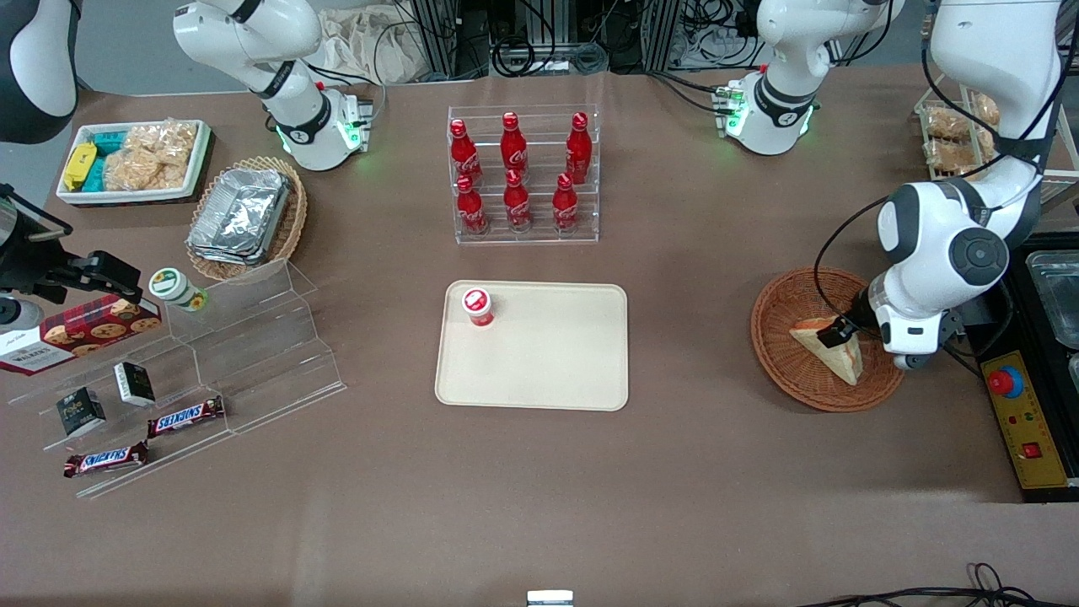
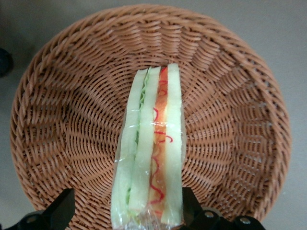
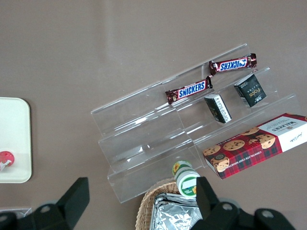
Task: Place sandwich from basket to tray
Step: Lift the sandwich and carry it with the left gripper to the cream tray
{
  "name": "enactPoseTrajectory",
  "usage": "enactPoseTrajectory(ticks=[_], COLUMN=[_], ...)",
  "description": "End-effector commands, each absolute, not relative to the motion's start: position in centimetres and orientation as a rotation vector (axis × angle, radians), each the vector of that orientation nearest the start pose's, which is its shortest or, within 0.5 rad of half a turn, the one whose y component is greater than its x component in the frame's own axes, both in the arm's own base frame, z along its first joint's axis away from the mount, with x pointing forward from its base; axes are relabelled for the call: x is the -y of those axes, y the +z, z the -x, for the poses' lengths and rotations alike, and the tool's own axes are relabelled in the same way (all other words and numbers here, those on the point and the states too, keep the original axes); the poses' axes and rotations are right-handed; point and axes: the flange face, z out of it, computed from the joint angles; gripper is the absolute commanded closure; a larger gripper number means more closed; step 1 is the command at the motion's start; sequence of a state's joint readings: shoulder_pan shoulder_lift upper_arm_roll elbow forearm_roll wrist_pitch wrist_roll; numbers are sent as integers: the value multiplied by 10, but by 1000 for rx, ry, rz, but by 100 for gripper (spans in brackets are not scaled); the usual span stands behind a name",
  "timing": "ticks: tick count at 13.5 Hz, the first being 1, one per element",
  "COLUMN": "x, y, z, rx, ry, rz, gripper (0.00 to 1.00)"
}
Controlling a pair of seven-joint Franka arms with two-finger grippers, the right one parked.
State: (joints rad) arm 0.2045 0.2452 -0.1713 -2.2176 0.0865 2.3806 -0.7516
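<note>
Toward the working arm's end of the counter point(image 1: 674, 472), the sandwich point(image 2: 151, 148) stands on edge in the reddish-brown basket point(image 2: 62, 120), its cut side with red and green filling facing up. The pincer point(image 2: 125, 211) is down in the basket with its fingers point(image 2: 62, 208) spread either side of the wedge, one finger clear of the bread. The tray point(image 1: 556, 371) lies well apart at mid-counter, with a red-capped cup point(image 1: 478, 306) on one corner.

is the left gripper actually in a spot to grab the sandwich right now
Probably yes. The gripper sits low over the basket, its open fingers straddling the sandwich at one end, and nothing else lies in the basket to block them closing on it.
</note>
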Motion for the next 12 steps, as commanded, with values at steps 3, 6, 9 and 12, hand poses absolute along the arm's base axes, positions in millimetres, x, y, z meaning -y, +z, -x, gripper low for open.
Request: enactPoseTrajectory(ticks=[3,6,9,12], x=[-19,-17,-12,15], y=[242,266,289,349], z=[-548,-552,-568,-595], rx=[1214,1199,1204,1140], ry=[24,-60,-67,37], rz=[2817,2813,2802,2770], gripper=[50,100,100,100])
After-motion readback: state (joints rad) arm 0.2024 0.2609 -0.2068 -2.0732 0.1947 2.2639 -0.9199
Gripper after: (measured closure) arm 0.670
